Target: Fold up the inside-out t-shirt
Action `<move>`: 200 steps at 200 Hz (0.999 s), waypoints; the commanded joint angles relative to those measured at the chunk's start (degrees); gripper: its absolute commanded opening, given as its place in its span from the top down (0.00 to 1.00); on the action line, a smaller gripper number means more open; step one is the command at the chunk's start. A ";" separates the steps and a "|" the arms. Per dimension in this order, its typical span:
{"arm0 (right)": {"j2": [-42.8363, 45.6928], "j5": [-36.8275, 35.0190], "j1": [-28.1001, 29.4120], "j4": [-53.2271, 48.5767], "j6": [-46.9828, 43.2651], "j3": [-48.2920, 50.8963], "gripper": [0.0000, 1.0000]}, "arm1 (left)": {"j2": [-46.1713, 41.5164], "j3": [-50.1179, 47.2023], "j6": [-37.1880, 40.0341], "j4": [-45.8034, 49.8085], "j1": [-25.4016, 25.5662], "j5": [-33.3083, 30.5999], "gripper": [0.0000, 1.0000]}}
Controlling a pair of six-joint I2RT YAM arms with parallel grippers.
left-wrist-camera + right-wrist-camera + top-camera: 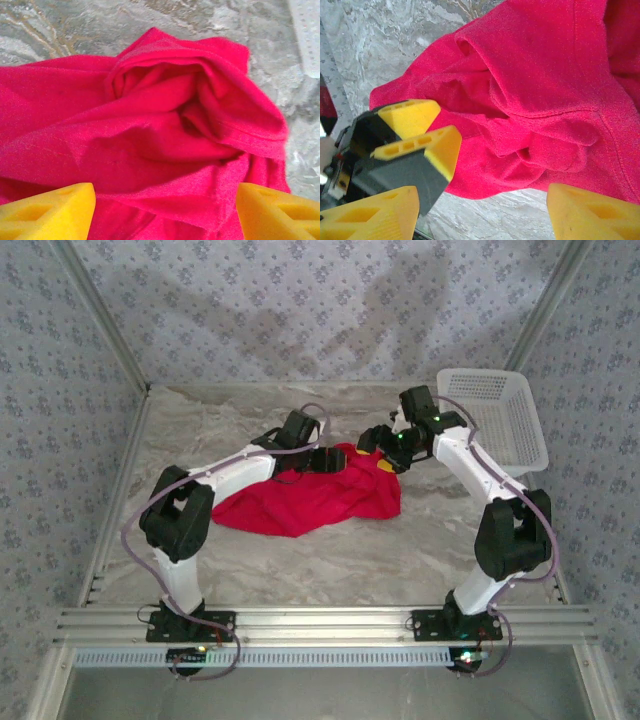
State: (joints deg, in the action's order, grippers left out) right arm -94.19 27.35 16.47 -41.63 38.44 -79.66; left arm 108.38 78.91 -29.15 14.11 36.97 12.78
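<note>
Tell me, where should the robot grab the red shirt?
Probably the stitched hem of the t-shirt, pinched from above at the heap's far right corner: it's a doubled, raised ridge on top, not flat cloth pressed to the table.

**Printed cloth walls around a marbled surface**

The surface has a pale marble pattern, with grey and beige veins running across it, and it is brightly lit. Cloth walls close it in on three sides. The back wall, the left wall and the right wall all carry the same blue-grey print of small flower motifs. Soft, blurred shadows lie across the back wall. Slanting metal posts mark the far corners, and ribbed aluminium rails run along the near edge.
</note>
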 commanded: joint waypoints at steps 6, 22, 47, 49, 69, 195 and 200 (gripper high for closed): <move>-1.73 -2.31 -0.21 -2.78 -1.91 -1.46 0.30 | 2.76 4.50 2.89 7.02 -0.10 -1.71 0.20; -2.87 -2.89 -0.18 -2.57 -3.85 -1.89 0.30 | 4.68 5.85 3.76 8.92 0.27 -2.35 0.20; -5.36 -3.80 -0.12 -1.40 -4.07 -2.47 0.30 | 8.14 7.10 3.43 8.87 0.59 -2.67 0.20; -5.58 -3.80 -0.10 -1.30 -4.07 -2.57 0.29 | 8.33 7.12 3.40 8.73 0.63 -2.73 0.20; -8.66 -3.74 -0.05 -0.44 -3.81 -3.76 0.29 | 10.53 7.66 2.74 6.87 0.51 -2.67 0.29; -15.26 -4.21 -6.34 -3.58 -6.98 -9.76 1.00 | -6.05 2.39 3.92 10.95 -3.11 -4.70 1.00; -14.00 -4.43 -7.29 -3.44 -7.41 -8.38 1.00 | -7.58 1.27 4.00 10.73 -3.28 -5.00 1.00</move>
State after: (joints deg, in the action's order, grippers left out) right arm -115.52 23.75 13.80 -42.65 33.34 -92.14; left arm 110.08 83.18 -26.33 23.27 35.33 10.11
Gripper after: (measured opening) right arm 0.071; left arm 0.043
